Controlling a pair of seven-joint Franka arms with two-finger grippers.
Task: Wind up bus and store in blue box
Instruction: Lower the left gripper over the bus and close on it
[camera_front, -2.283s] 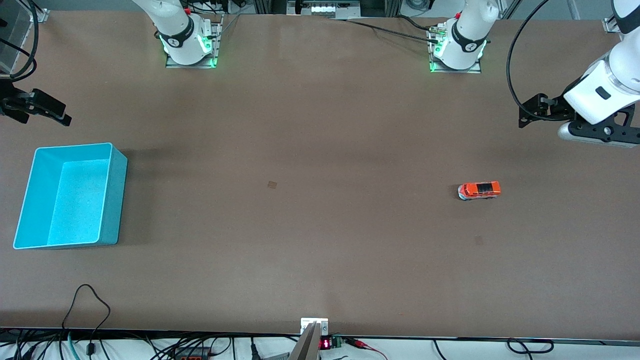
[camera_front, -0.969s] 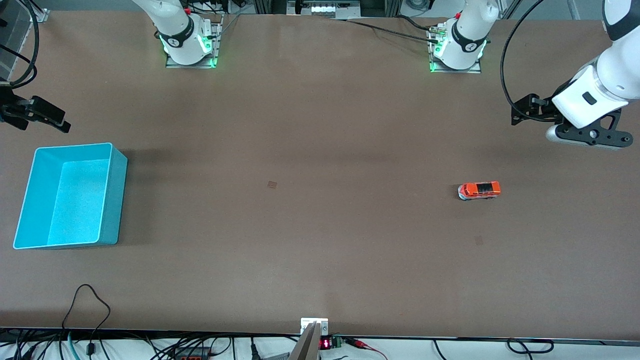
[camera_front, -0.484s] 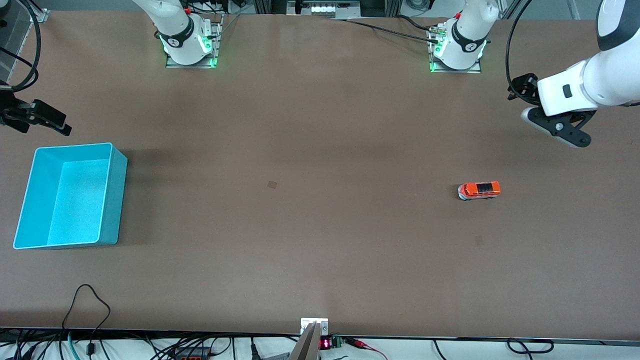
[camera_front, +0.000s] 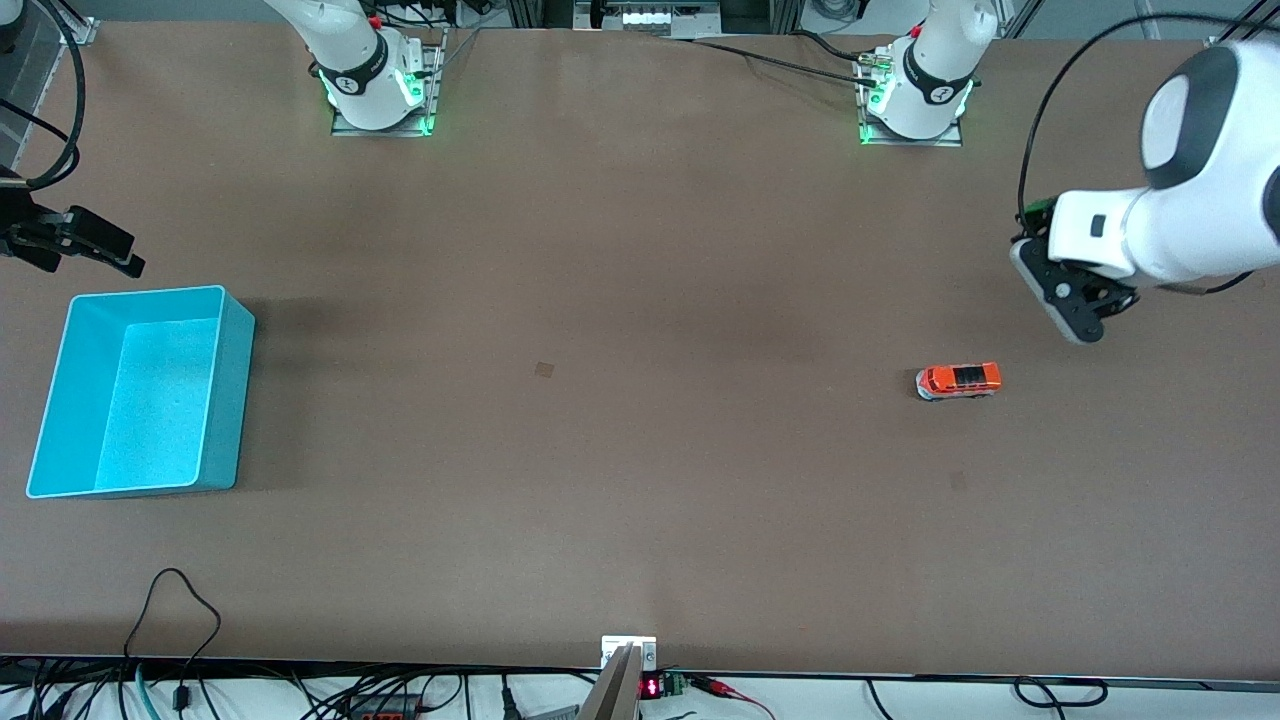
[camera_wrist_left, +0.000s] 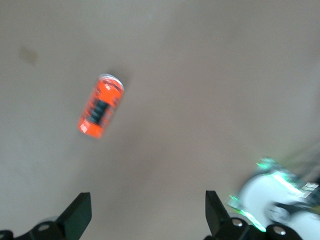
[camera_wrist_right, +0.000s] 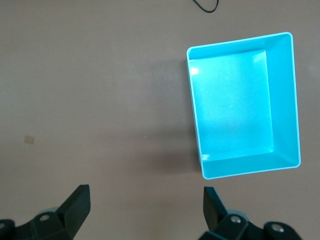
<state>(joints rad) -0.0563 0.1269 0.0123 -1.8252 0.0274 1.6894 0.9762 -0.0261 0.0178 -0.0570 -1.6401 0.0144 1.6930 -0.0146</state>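
Front view: the bus (camera_front: 958, 381) is seen standing on its wheels right of centre, untouched, with the left gripper (camera_front: 1072, 300) held in the air just above and right of it, presumably staged for pickup; the blue box (camera_front: 228, 400) sits empty at the left edge, the right gripper (camera_front: 80, 240) waiting just above it. Left wrist view: fingers (camera_wrist_left: 77, 216) are spread wide, nothing held, bus upper left. Right wrist view: fingers (camera_wrist_right: 75, 204) likewise wide, box upper right, kept clear for the drop.
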